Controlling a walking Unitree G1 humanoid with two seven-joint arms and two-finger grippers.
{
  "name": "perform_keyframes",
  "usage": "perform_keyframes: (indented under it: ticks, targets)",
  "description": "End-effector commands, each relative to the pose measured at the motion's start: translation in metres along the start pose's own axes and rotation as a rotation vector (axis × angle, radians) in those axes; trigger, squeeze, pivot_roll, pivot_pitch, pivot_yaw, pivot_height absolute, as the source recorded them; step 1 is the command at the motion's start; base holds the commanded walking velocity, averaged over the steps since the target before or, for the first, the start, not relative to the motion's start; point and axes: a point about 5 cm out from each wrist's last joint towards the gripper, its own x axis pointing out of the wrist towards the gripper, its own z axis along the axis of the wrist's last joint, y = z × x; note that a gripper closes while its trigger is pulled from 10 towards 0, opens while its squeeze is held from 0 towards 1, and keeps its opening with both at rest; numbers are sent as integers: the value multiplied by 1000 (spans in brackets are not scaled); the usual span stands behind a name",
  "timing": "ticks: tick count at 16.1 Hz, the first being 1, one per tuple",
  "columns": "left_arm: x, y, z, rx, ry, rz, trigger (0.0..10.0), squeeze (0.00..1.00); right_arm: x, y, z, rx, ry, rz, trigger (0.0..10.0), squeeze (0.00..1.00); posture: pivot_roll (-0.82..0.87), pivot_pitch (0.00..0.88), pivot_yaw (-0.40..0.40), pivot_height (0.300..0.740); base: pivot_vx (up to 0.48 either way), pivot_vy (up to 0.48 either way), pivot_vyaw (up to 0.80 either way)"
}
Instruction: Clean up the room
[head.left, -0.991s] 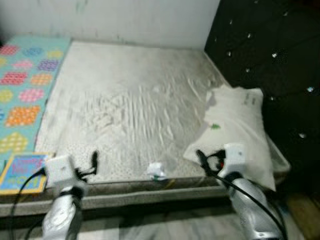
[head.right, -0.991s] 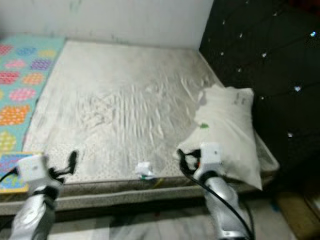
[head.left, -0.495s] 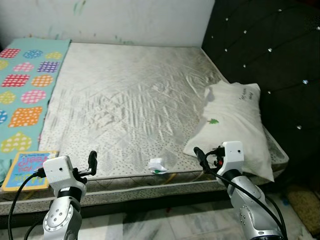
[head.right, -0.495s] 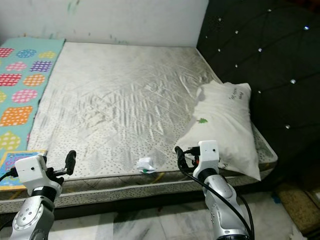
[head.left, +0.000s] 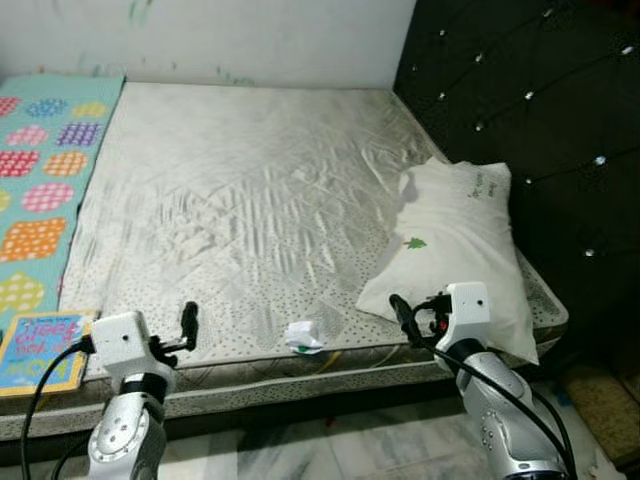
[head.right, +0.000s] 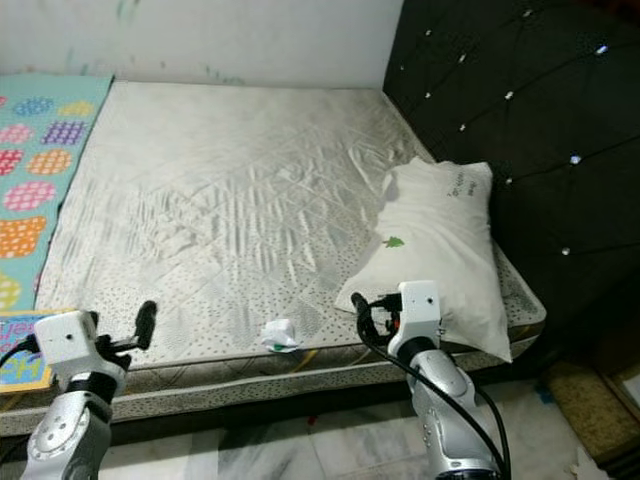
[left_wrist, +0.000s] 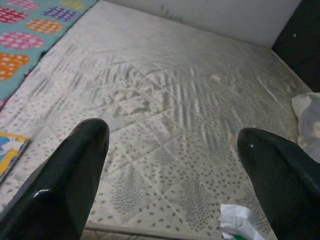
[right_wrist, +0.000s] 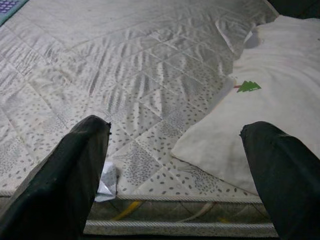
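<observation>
Left eye view: I'm standing at the side edge of the mattress (head.left: 250, 190), both arms raised low in the frame. Crumpled paper scrap (head.left: 303, 337), white with a bit of green, lies at lower centre right on the mattress edge, between the two grippers. That looks like the piece of litter to clear.

Left gripper (left_wrist: 175, 165): jaws spread wide, nothing held, scrap showing just inside its far finger in the left wrist view. Right gripper (right_wrist: 180, 165): jaws also wide apart and empty, scrap (right_wrist: 106, 181) peeking out beside one finger.

Other items: pillow (head.left: 460, 255) at right against the dark tufted headboard (head.left: 530, 110); children's book (head.left: 40, 345) at lower left, at the foot of the patterned play mat (head.left: 45, 180).

Risks as I judge them:
- Scrap sits at the very lip. A finger coming in from the bed side could nudge it off onto the floor.
- It's light and crushed. A fingertip pressing down could pinch the quilted cover with it.
- Right arm is close to the pillow corner. A sweep inward could drag it.
- Both arms reaching for centre could clash.
</observation>
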Motion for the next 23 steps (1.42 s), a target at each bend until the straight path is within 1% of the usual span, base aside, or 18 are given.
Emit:
perform_keyframes:
  ticks: [1, 8, 14, 16, 20, 23]
  targets:
    - [0, 1, -1, -3, 5, 6, 10000, 0, 0, -3, 4, 1, -13, -10, 10000, 0, -92, 62, -89, 740, 304, 0, 0]
    - [-1, 1, -2, 4, 13, -1, 10000, 0, 0, -2, 2, 6, -8, -6, 10000, 0, -92, 58, -87, 740, 299, 0, 0]
    - [-1, 0, -2, 0, 15, 5, 10000, 0, 0, -2, 2, 14, -10, -3, 10000, 0, -89, 56, -87, 740, 0, 0, 0]
    - [-1, 0, -2, -2, 15, 9, 10000, 0, 0, -1, 3, 2, -16, 7, 10000, 0, -89, 56, -87, 740, 0, 0, 0]
    - [-1, 5, -5, -18, 30, 29, 10000, 0, 0, 0, 2, 1, -14, 11, 10000, 0, -89, 56, -87, 740, 0, 0, 747]
    - [0, 4, -5, -25, 33, 27, 10000, 0, 0, -1, 3, 6, -11, 7, 10000, 0, -92, 63, -89, 740, 0, 89, 0]
